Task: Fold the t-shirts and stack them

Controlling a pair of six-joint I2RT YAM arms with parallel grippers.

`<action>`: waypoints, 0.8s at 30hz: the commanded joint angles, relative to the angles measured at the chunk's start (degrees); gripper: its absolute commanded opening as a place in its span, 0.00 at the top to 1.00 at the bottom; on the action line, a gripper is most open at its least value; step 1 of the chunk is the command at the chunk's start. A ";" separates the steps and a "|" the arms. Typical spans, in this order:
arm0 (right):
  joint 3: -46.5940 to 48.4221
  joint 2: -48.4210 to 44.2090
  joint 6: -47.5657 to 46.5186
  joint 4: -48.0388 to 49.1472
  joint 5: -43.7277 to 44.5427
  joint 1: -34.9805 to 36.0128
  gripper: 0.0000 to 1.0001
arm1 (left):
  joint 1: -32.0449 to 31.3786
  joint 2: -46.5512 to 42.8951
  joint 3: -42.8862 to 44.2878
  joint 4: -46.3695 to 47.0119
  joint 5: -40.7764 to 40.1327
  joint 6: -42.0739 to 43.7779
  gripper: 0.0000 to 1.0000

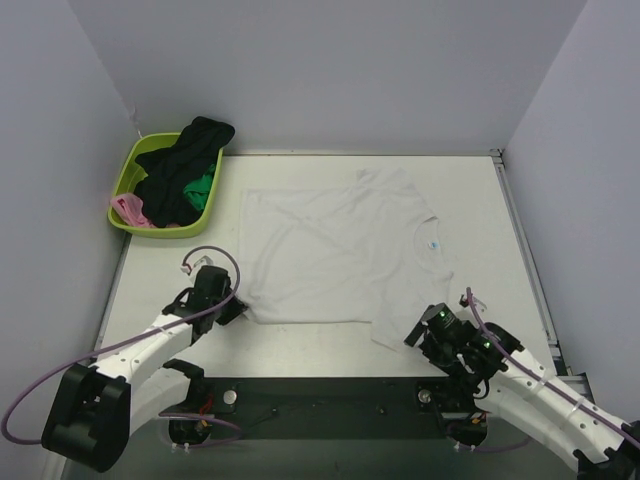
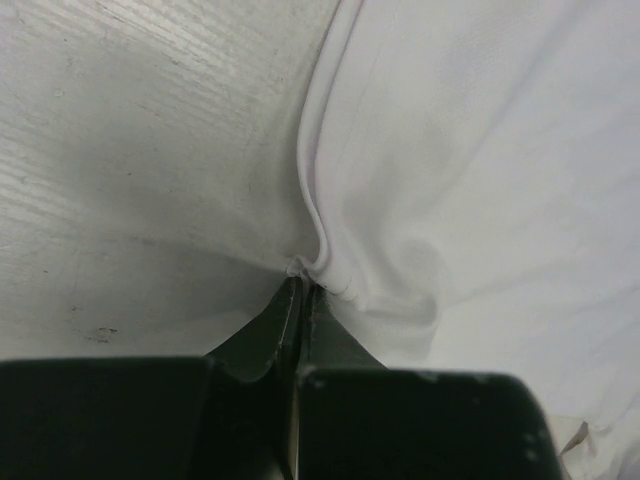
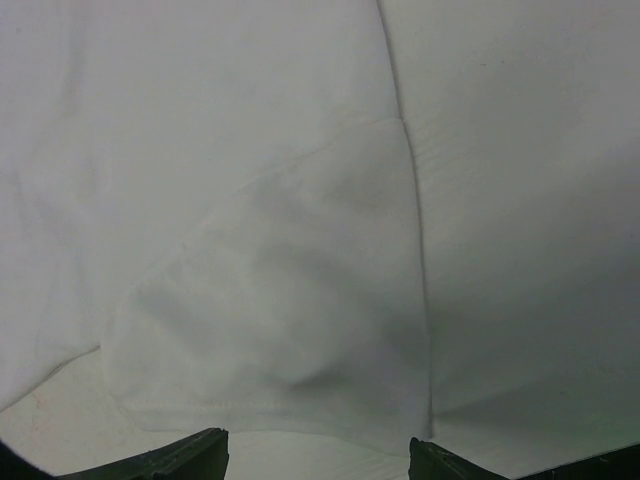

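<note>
We look down on a pale table [image 1: 475, 210] enclosed by plain grey walls. A large white t-shirt [image 1: 330, 255] lies spread flat across the middle of the table, its collar toward the right edge and its hem toward the left edge. One sleeve points to the far edge, the other to the near edge.

At the far left corner sits a lime green basket [image 1: 122, 185]. A black t-shirt [image 1: 180, 165] is heaped in it and spills over its far rim. A green t-shirt [image 1: 203, 187] shows beneath the black one, and a pink t-shirt [image 1: 130, 210] hangs over the rim at the basket's near left.

The left gripper [image 2: 303, 285] is down on the table at the near corner of the white hem, its fingers pressed together with the edge of the cloth pinched between them. The right gripper [image 3: 318, 450] is low over the near sleeve, its fingers standing apart on either side of the sleeve's end, clamping nothing.
</note>
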 commanded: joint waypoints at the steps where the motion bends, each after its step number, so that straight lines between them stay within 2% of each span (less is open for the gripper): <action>1: 5.91 5.94 -0.58 -12.58 8.20 0.76 0.28 | 0.12 2.29 0.55 -0.49 0.92 1.50 1.00; 9: 9.96 16.22 -0.49 -11.36 15.16 1.12 0.26 | 0.21 3.88 0.90 0.13 1.54 1.85 1.00; 14: 9.88 19.13 -2.68 -4.16 17.10 1.03 0.23 | 0.30 3.88 0.73 -0.04 1.19 2.12 1.00; 20: 8.30 20.98 -3.39 -0.19 12.89 1.12 0.22 | 1.09 3.00 0.82 -1.36 1.01 2.82 1.00; 24: 5.58 19.40 -1.73 -0.10 8.67 1.20 0.29 | 1.88 2.12 0.46 -1.71 1.19 3.08 1.00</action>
